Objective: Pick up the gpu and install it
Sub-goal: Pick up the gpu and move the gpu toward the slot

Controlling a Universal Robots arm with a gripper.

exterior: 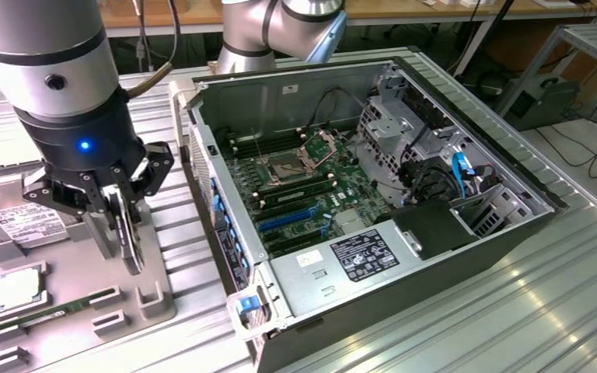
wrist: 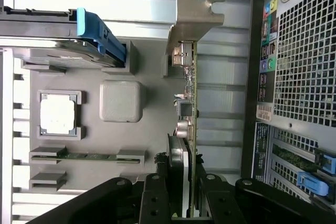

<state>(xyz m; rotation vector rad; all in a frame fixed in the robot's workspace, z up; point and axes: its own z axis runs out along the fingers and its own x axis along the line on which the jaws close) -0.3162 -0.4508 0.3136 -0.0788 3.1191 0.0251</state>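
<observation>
The black two-fingered gripper (exterior: pixel 115 225) is clenched on the gpu (exterior: pixel 130 245), a thin flat black card with a silvery metal bracket at one end. It pinches the card across its two broad faces, so the card stands on edge over the flat grey moulded parts tray (exterior: pixel 71 272). That is the way a card has to leave or enter a narrow slot.

In the wrist view the gpu (wrist: pixel 190 93) runs away from the gripper (wrist: pixel 184 192) edge-on. Its bracket end reaches the tray's (wrist: pixel 152 103) far side, just beside a small raised holder. Whether the card's lower edge has cleared the tray or sits in its holder, I cannot tell.

The other parts lie in their own moulded seats on the tray, each kept apart so a finger can reach it:
- a silver boxy hard drive with a white label (exterior: pixel 24 225)
- a square silver processor chip (exterior: pixel 16 287)
- a narrow green memory stick (exterior: pixel 44 317)

Beside the tray, on the exterior view's right, the black open-sided computer case (exterior: pixel 277 101) lies on its side — motherboard facing up and its blue slots exposed.
</observation>
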